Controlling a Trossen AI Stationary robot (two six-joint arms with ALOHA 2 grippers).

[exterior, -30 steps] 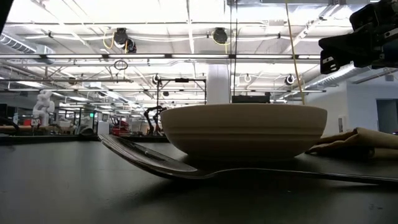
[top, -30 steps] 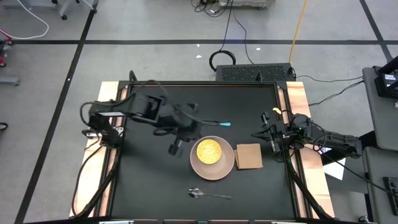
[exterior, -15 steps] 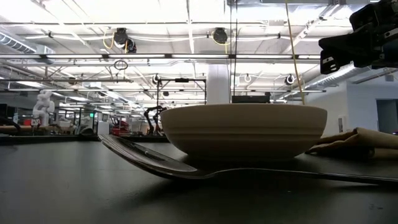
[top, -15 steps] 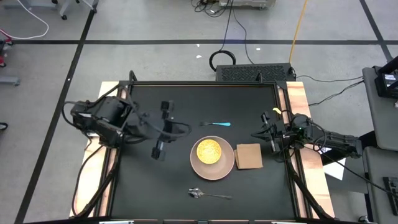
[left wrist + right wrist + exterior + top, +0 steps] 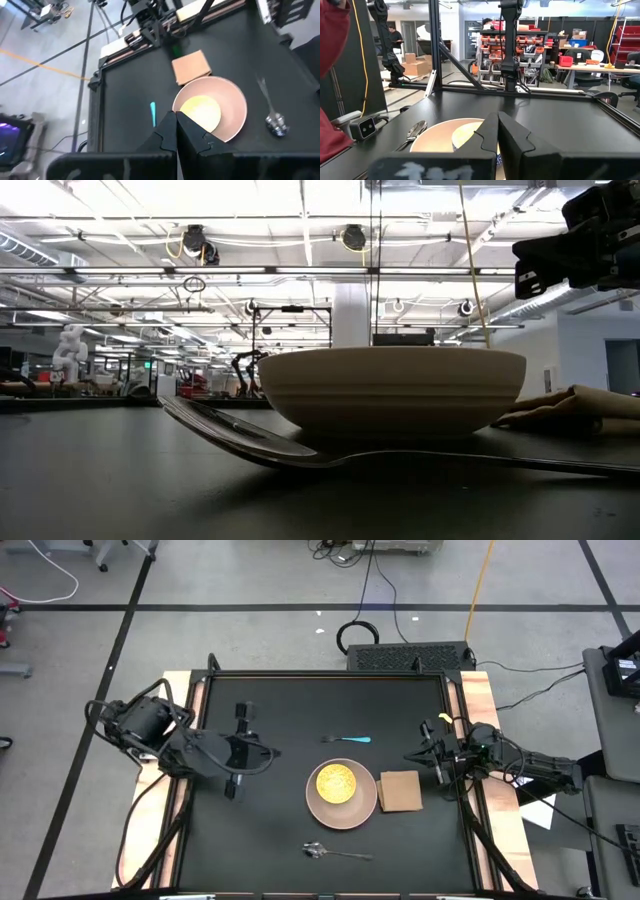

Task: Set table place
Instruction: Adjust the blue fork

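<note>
My left fingers (image 5: 234, 790) are pressed together, empty, beside the pink bowl (image 5: 362, 808); my right fingers (image 5: 413, 756), together, wait near the napkin (image 5: 399, 791).

I see the table (image 5: 260, 850), a square matte-black top with pale wooden strips along its left and right sides. Near the middle sits the pink bowl (image 5: 357, 811), with the yellow dish (image 5: 336, 782) resting in it. The tan napkin (image 5: 399, 791) lies flat just beside the bowl's right edge. The blue-handled fork (image 5: 347, 739) lies beyond the bowl, apart from it. The spoon (image 5: 336, 853) lies on the near side, also apart.
</note>
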